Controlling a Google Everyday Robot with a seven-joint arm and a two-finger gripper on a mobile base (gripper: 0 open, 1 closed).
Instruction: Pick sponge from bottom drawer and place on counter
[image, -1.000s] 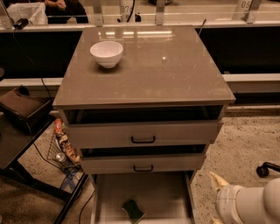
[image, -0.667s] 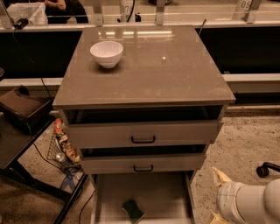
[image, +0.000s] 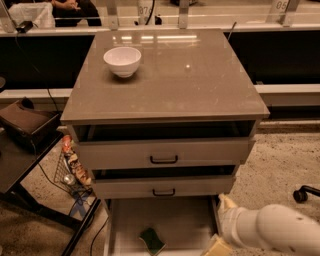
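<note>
Bowl (image: 122, 60): white, upright on the rear left of the bench (image: 200, 80).
Sponge (image: 151, 241): dark green, flat on the floor of the open bottom drawer (image: 180, 220).
Pincer (image: 220, 242): low right, beside the drawer's right wall; wide open.

Dim warm light glares off the counter (image: 200, 85), while the gripper (image: 218, 247) at bottom right looks murky, perhaps shadowed.
</note>
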